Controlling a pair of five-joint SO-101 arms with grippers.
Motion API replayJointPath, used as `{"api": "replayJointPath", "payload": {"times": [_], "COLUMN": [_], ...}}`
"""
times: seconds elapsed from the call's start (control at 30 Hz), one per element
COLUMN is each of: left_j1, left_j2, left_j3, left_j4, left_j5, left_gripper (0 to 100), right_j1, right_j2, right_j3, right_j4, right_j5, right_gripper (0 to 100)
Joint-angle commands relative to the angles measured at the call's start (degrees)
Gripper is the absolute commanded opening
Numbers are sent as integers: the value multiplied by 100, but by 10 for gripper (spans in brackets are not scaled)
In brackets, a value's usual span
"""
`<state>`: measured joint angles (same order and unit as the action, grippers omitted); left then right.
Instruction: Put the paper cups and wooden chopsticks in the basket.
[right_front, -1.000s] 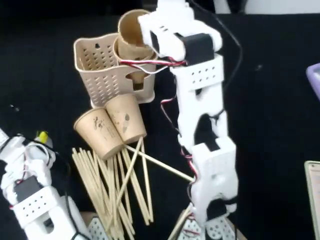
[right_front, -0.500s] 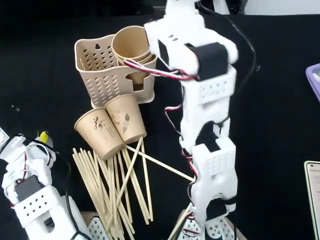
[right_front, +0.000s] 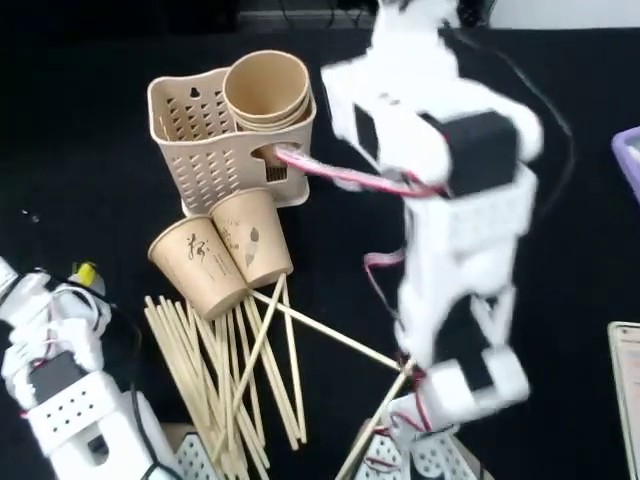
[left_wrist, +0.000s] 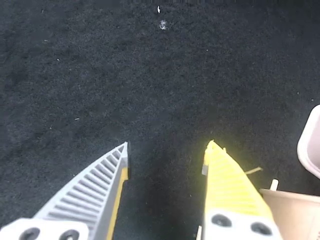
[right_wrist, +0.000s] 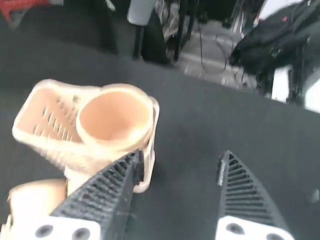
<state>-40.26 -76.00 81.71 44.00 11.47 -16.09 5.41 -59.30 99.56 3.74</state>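
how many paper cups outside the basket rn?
2, side by side, touching, just in front of the basket: one cup and its neighbour, at the chopsticks. The nested cups in the basket are not counted.

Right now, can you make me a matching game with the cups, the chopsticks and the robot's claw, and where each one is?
Things:
1. nested paper cups
2. two printed paper cups
3. wooden chopsticks
4. left gripper

Places or states:
A. spread out on the black table
B. open and holding nothing
C. inside the basket
D. on the table, just outside the basket

Pairs: 1-C, 2-D, 3-A, 4-B.
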Motion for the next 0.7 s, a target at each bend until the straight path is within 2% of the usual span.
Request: {"api": "replayJointPath", "payload": {"times": [0.0, 0.17, 0.33, 0.53, 0.67], "left_j1": [13, 22, 514, 1402, 1578], "left_j2": [-62, -18, -18, 167, 1178], "left_j3": [-418, -848, -1332, -2000, -2835], "left_j4": [-105, -62, 378, 826, 809], "left_j5": [26, -35, -879, -1662, -2013], "left_gripper": [245, 248, 246, 248, 247], "right_j1": [97, 123, 325, 756, 756], "right_j2": [-1912, -3310, -4330, -4338, -3864], "right_j3": [3213, 6633, 9481, 11081, 11820], "right_j4": [-44, -1521, -3367, -5029, -6048], "right_j5": [255, 695, 686, 246, -202], "right_gripper": [242, 240, 240, 240, 240]}}
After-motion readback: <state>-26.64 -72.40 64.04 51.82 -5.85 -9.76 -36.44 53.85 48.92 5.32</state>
